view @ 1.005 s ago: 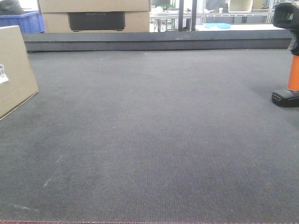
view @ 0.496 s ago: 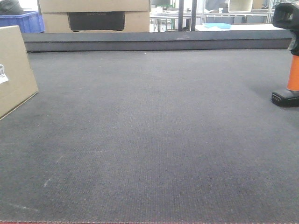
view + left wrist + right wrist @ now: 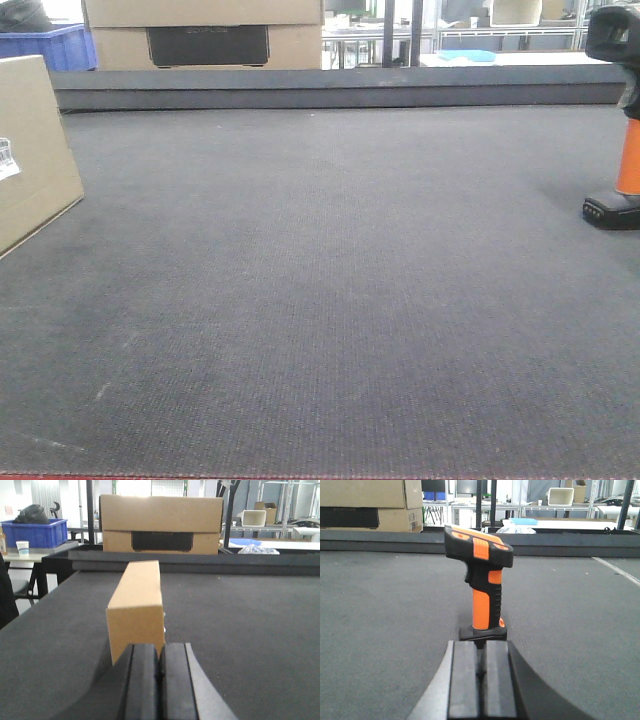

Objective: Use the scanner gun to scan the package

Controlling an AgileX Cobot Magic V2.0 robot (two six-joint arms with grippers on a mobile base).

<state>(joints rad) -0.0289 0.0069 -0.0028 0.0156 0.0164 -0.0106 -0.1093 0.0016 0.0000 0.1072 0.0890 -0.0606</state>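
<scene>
fingers [image 3: 142,680] of the left gripper [image 3: 159,675] and right gripper [image 3: 481,680] pressed together, holding nothing. scanner gun [image 3: 481,585] upright on the surface [image 3: 330,280] just ahead of right; package [image 3: 137,607] on edge before left. could topple either if nudged without opening first.

Your worktop [image 3: 330,300] is a dark grey textured mat with a raised rim along its far edge. The package [image 3: 30,150] stands on it at the left, and the scanner gun [image 3: 620,120] stands upright on its base at the right, well apart.
</scene>
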